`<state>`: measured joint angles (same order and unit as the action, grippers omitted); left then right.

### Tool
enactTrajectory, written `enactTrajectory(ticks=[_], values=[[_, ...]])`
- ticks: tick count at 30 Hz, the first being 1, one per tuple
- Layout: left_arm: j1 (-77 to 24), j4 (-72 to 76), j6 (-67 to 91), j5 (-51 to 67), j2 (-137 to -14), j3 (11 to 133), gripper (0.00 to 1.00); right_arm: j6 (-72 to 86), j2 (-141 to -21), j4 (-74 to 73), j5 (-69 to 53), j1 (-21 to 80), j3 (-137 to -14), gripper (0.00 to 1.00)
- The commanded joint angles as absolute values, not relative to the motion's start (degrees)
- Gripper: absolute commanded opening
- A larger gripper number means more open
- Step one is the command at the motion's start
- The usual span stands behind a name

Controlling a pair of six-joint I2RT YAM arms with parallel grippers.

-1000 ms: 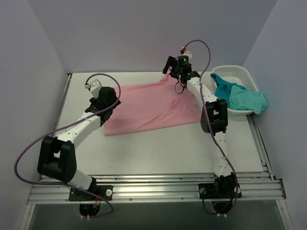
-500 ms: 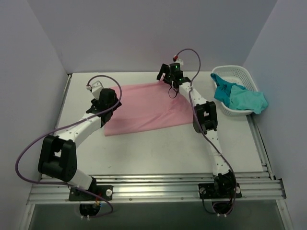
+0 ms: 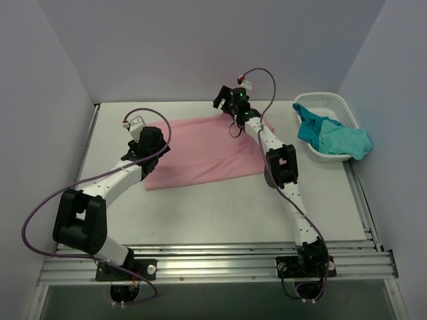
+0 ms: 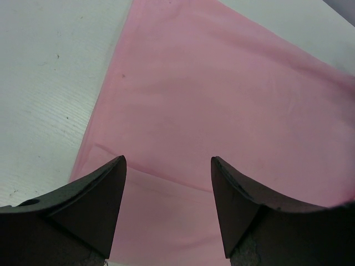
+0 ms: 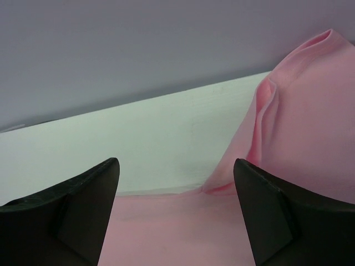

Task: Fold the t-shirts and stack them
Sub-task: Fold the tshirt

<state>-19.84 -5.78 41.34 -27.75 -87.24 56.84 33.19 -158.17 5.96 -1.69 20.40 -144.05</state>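
Observation:
A light pink t-shirt [image 3: 203, 150] lies spread flat on the white table, partly folded. My left gripper [image 3: 152, 141] is open and empty over the shirt's left edge; the left wrist view shows the pink t-shirt [image 4: 222, 100] and a fold line between the open fingers [image 4: 94, 194]. My right gripper [image 3: 223, 100] is open and empty above the shirt's far edge; the right wrist view shows the pink t-shirt [image 5: 299, 122] with a raised bunched corner at the right. Teal and turquoise t-shirts [image 3: 330, 133] lie bunched in the basket.
A white lattice basket [image 3: 333, 107] stands at the far right, teal fabric hanging over its front rim. Lavender walls close in the back and both sides. A metal rail [image 3: 213, 263] runs along the near edge.
My right gripper has moved left along the shirt's far edge, away from the basket. My left gripper has shifted slightly toward the shirt. The shirt's right part now lies flatter.

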Motion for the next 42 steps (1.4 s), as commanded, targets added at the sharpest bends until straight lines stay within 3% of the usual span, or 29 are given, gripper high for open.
enactTrajectory(ticks=[1,8,12,23,33,36,39,40,42], values=[[-20.0,-3.3,40.4,-28.2,-86.8,56.5,0.71,33.7,-159.3,8.5,-0.2,20.5,-146.7,0.79],[-20.0,-3.2,40.3,-28.5,-87.6,56.9,0.71,33.1,-159.4,8.1,1.9,20.4,-145.6,0.79],[-20.0,-2.7,40.2,-28.7,-88.6,57.0,0.71,31.9,-155.9,10.4,3.8,20.4,-138.6,0.82],[-20.0,-1.8,40.2,-27.9,-91.1,57.9,0.71,32.8,-159.3,9.7,3.4,20.1,-141.5,0.82],[-20.0,-1.1,39.9,-27.9,-93.6,59.0,0.71,33.9,-162.9,11.2,2.9,20.1,-146.1,0.73],[-20.0,-1.1,39.8,-27.9,-94.5,59.3,0.71,35.0,-164.2,12.1,2.4,20.1,-147.0,0.57],[-20.0,-1.0,39.7,-28.0,-95.4,59.8,0.71,35.5,-164.9,12.8,2.2,20.2,-147.2,0.32],[-20.0,-1.0,39.7,-28.0,-95.5,59.9,0.71,35.7,-165.0,12.8,2.4,20.3,-147.2,0.13],[-20.0,-1.0,39.6,-27.8,-96.2,59.9,0.70,35.6,-164.8,12.3,3.4,20.3,-147.1,0.00]])
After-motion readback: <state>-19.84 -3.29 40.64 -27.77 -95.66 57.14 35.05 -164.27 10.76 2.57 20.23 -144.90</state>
